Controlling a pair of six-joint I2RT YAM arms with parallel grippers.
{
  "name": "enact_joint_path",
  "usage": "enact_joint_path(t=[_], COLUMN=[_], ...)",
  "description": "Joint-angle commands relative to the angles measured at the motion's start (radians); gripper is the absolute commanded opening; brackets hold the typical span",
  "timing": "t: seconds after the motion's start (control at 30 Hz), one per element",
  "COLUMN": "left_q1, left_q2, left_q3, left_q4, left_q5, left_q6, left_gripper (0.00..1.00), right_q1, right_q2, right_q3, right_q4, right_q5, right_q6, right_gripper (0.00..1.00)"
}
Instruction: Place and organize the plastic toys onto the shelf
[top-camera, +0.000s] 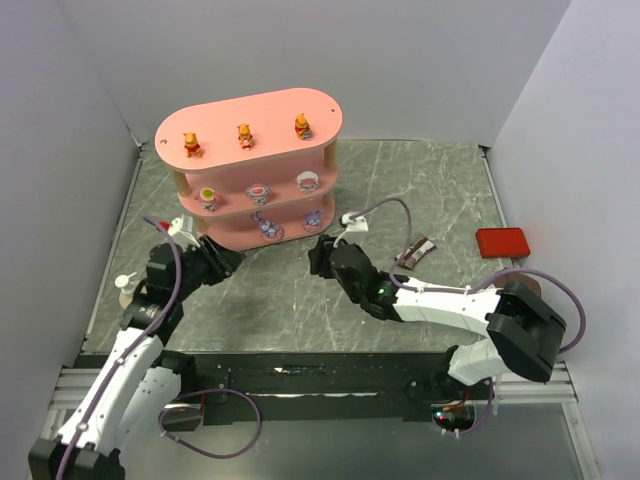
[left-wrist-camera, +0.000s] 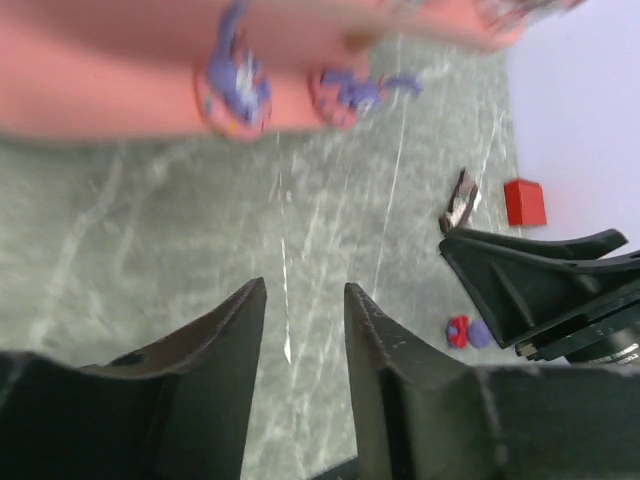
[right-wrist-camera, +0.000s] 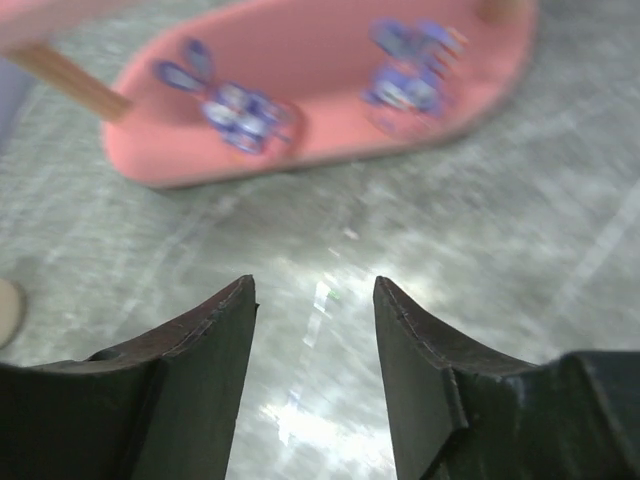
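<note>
Right tool (right-wrist-camera: 315, 284) gapes just short of shelf (right-wrist-camera: 320, 60)

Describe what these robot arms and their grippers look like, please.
The left arm and right arm have white shells with chunky black joints; a lilac cable loops along each. The left gripper and right gripper each have two black, tapering fingers.

Pink shelf (top-camera: 270, 112) holds orange bears (top-camera: 243, 135) atop, pink-white toys (top-camera: 258, 190) mid-tier, purple toys (top-camera: 266, 226) below.
</note>
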Motion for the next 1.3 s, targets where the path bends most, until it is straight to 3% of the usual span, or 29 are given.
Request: enact_joint_path(t=[0.0,0.07,0.17,0.3,0.6,0.97,1.27], left_q1=[-0.146,-0.264,-0.326,-0.336,-0.338,-0.338,-0.333], left_q2=[0.063,0.116,0.248,0.433,0.646,0.858,0.955], left_q3=[-0.059,-0.052,-0.035,-0.035,-0.027,-0.029,-0.025], left_q4=[0.262,0.308,0.395,0.518,0.734,1.035,1.136], left_q5=[-0.089,-0.234,-0.341,-0.382,-0.47,-0.527,-0.56], left_q6=[-0.144,-0.164,-0.198,-0.235,-0.247,-0.241,-0.239], left_gripper=[0.36,0.3,0.22,0.13,0.01,0.01,0.01], right_q1=[-0.031,-0.048,-0.059,-0.059,-0.076,-0.082,-0.084], right_q2=[-0.058,-0.059,-0.044,-0.03,-0.062,-0.104,-0.134], right_q3=[-0.064,-0.08,-0.089,-0.092,-0.137,-0.187,-0.212], right_q4=[-0.079,-0.071,-0.067,-0.064,-0.059,-0.062,-0.073], right_q5=[0.014,-0.009,-0.038,-0.054,-0.057,-0.052,-0.029], right_q6=[0.103,0.115,0.124,0.124,0.13,0.142,0.147], right_gripper=[0.56,0.56,0.55,0.54,0.54,0.54,0.53])
